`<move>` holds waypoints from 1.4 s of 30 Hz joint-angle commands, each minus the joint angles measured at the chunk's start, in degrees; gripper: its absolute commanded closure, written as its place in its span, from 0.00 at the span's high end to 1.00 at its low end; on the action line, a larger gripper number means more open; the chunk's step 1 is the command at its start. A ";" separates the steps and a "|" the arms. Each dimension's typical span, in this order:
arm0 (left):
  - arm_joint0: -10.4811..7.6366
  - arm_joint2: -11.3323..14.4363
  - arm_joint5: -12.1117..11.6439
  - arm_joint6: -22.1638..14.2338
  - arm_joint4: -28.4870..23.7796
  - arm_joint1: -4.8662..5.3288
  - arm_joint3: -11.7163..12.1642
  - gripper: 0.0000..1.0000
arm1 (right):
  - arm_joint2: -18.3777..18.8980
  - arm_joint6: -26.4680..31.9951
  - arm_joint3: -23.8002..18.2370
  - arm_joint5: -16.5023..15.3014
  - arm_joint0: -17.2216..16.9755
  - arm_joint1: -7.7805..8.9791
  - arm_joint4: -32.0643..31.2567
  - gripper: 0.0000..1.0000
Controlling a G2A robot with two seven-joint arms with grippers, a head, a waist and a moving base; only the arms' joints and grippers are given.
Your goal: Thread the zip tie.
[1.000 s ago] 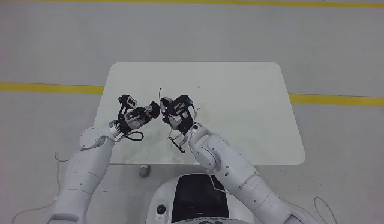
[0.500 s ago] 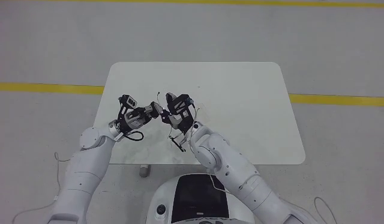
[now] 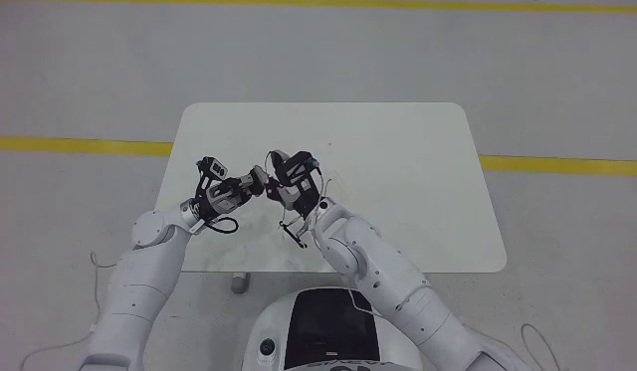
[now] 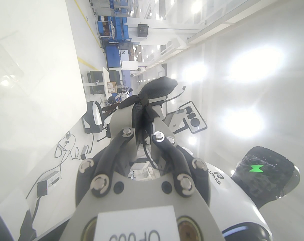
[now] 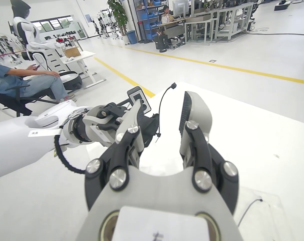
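left end effector [image 5: 152, 126] is clamped on the lower end of the black zip tie [image 5: 160, 111], held up above the white worktop [image 3: 398, 152]. the tie curves upward with a small block at its free top end. right end effector [image 5: 163, 97] has its jaws apart just beside the left one. the tie shows between its fingers [image 5: 192, 116]; can't tell if they touch it.
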 commanded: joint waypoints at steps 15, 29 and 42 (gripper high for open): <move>0.00 0.00 0.00 0.00 0.00 0.00 0.00 0.00 | 0.15 -0.49 0.97 -0.27 -0.17 -0.16 0.01 0.00; 0.00 0.00 0.00 0.00 0.00 0.00 0.00 0.00 | 1.73 -4.20 0.48 -1.78 -2.44 0.29 0.41 1.00; 0.00 0.00 0.00 0.00 0.00 0.00 0.00 0.00 | 4.16 -8.29 -2.29 -5.51 -6.40 1.74 -3.07 1.00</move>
